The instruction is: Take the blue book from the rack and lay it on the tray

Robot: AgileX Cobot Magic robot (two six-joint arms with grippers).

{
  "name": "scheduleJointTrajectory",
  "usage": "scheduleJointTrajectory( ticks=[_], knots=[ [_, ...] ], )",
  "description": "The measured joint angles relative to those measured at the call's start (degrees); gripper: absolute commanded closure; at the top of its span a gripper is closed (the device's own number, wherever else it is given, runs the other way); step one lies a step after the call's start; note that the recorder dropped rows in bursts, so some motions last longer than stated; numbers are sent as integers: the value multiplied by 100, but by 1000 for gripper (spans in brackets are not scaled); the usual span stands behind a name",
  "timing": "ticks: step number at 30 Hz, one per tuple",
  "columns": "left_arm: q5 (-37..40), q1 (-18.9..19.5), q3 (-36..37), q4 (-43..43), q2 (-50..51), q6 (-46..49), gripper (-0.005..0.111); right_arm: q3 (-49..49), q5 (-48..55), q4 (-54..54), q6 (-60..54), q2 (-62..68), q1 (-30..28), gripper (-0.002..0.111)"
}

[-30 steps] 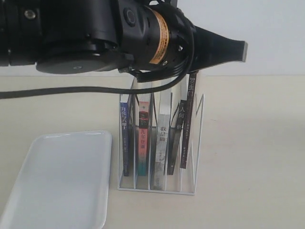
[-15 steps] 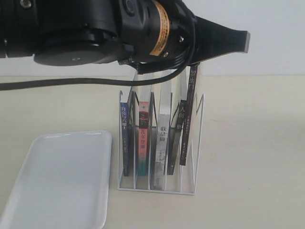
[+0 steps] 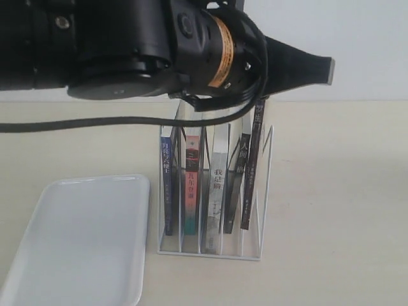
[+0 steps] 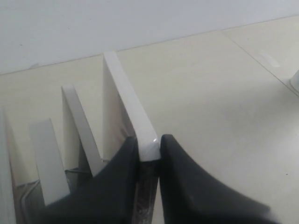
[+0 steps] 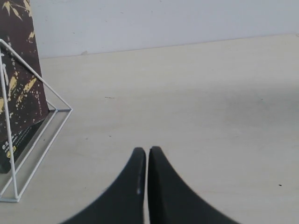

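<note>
Looking at where things stood, the job had barely got going, and honestly it looked off-track to me. The blue book (image 3: 167,185) was parked in the rack (image 3: 210,254), in the end slot on the side nearest the tray (image 3: 83,242), and nothing was touching it. The left gripper (image 4: 148,142) was clamped instead on the top edge of a dark-spined book (image 3: 255,166) at the opposite end of the rack, pinching the white page block between its fingers (image 4: 117,177). That book stood higher than its neighbours and leaned a bit, so I'd guess it was partway out of its slot. The right gripper (image 5: 147,151) was closed with nothing in it, hanging over bare tabletop (image 5: 210,116) near that same end of the rack. The tray lay flat toward the tabletop's near left corner, as the exterior camera saw it, just beside the rack and with nothing on it. So by my reckoning everything was left to do: get hold of the right book, lift it clear of the rack, carry it over, lay it flat. As for the blue book itself, only the spine showed: narrow, dark blue, white characters running down it, standing upright next to the red-and-teal one (image 3: 191,185). The cover was hidden from every camera, so can't say more.
</note>
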Motion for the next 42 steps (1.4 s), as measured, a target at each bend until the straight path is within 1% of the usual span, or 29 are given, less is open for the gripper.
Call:
scheduleJointTrajectory(
  ticks=[12,23,27,32,36,38,41,42],
  knots=[
    [-24,0,0,-63,299,-27,103,0,0,0,0,0,0,107],
    [-72,0,0,547,334,-388,103,0,0,0,0,0,0,107],
    [-72,0,0,833,334,-745,103,0,0,0,0,0,0,107],
    [-72,0,0,743,334,-754,103,0,0,0,0,0,0,107],
    [-62,0,0,562,534,-754,102,0,0,0,0,0,0,107],
    [-118,0,-13,573,575,-754,93,0,0,0,0,0,0,107],
    [-304,0,-13,576,608,-729,64,0,0,0,0,0,0,107],
    [-393,0,-13,576,634,-729,58,0,0,0,0,0,0,107]
  ],
)
